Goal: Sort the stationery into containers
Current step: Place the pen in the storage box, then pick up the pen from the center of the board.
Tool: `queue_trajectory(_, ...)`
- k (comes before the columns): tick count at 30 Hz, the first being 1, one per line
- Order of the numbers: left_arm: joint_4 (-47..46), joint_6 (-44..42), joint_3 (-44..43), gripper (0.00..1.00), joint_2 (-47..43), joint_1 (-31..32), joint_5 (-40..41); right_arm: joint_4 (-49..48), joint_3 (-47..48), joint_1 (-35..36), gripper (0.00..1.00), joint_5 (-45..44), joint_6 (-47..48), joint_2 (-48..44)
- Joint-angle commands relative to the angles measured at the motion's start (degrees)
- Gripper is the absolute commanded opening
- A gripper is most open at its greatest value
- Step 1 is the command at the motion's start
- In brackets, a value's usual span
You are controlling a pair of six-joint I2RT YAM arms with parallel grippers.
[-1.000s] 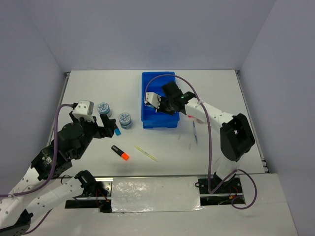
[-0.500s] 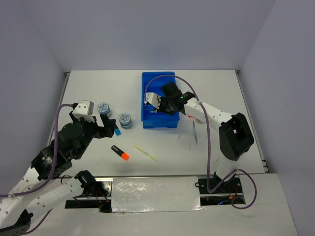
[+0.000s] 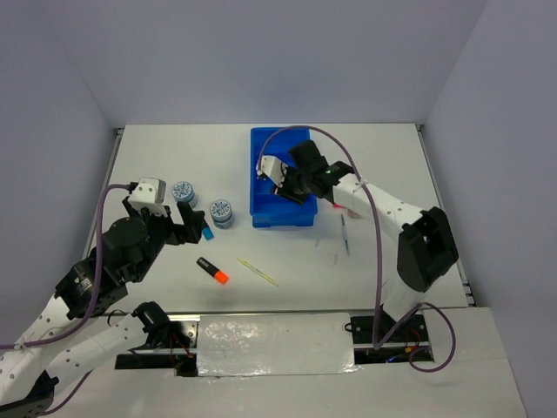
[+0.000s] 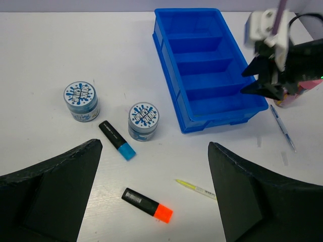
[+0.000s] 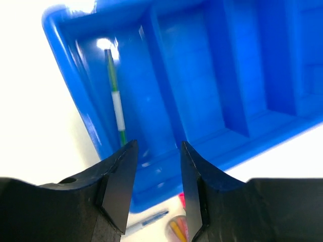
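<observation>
The blue four-compartment tray (image 3: 280, 209) (image 4: 202, 64) (image 5: 212, 75) lies at the table's middle. My right gripper (image 3: 285, 186) (image 5: 157, 151) hovers open over its near end, with nothing between the jaws. A thin green-and-white stick (image 5: 116, 98) lies in the end compartment below. Two patterned-lid tubs (image 4: 81, 100) (image 4: 143, 120), a blue-ended marker (image 4: 116, 140), an orange-ended marker (image 4: 148, 204) and a pale yellow stick (image 4: 197, 188) rest on the table left of the tray. My left gripper (image 3: 198, 225) (image 4: 154, 151) is wide open above them, touching none of them.
A pink cylinder (image 4: 291, 95) (image 5: 177, 229) holding coloured sticks stands just right of the tray, beside a blue pen (image 3: 345, 233) (image 4: 282, 128) on the table. The right arm's cable arches over the tray.
The right gripper's jaws have spread apart over the tray, and its wrist has shifted slightly toward the far side. The left arm has not moved.
</observation>
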State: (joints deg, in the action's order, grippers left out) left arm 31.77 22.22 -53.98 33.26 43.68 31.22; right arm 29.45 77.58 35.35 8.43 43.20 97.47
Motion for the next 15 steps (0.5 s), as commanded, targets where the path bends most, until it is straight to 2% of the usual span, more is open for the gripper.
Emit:
queue_trajectory(1,-2.0,-0.8,-0.3,0.99,0.5,-0.2,0.4,-6.2,2.8,-0.4,0.47,2.6,-8.7,-9.3)
queue_trajectory(6,-1.1,0.2,-0.6,0.99,1.1,-0.2,1.7,-15.5,-1.1,-0.2,0.49,-1.8,-24.1,-23.6)
queue_trajectory(9,-0.7,1.9,-0.8,0.99,1.5,-0.2,3.0,-21.3,-8.4,-0.2,0.48,-10.1,-38.0,-32.4)
queue_trajectory(11,0.5,3.1,-1.2,0.99,2.5,-0.2,4.0,-21.2,-12.2,-0.2,0.48,-11.4,-40.4,-35.4)
queue_trajectory(13,2.6,5.0,-2.6,0.99,4.9,-0.3,5.3,-17.6,-13.5,-0.3,0.59,-12.6,-43.1,-38.3)
queue_trajectory(15,3.4,6.2,-3.6,0.99,7.2,-0.3,6.0,-13.1,-13.9,-0.3,0.61,-13.1,-47.0,-39.9)
